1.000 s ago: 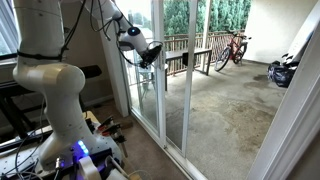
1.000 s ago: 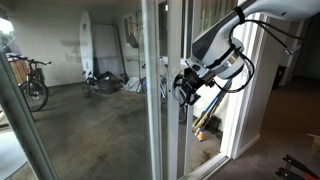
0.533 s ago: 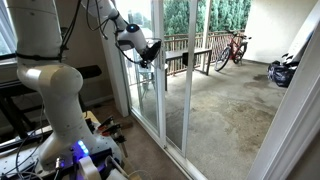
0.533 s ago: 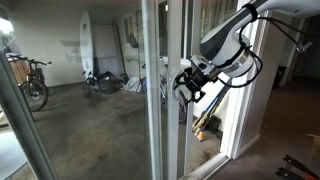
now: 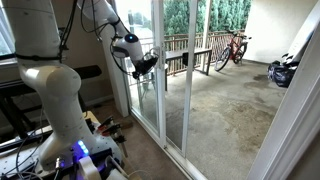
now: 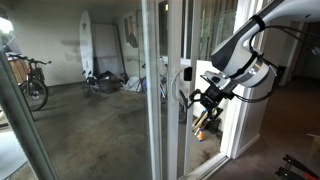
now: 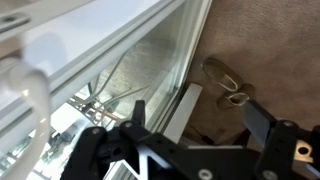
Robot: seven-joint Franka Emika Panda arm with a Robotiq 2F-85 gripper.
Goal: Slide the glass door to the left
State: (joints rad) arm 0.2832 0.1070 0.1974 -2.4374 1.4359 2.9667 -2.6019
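In an exterior view: the pincer hangs at handle height, just beside the white stile of the glass door. The door stands upright in its track, and a bicycle is parked on the terrace beyond.
In an exterior view: the pincer is close to the loop handle on the edge of the glass door, but seems to be off it.
Wrist view: the pincer is spread wide with nothing between its fingers. The handle curves at the picture's edge, to one side of the gap. The frame of the glass door runs across above brown carpet.
Done: I cannot tell from these views how far the door has travelled.
Left: if any sliding remains, it probably calls for a fresh hold or push on the handle, since the pincer holds nothing.
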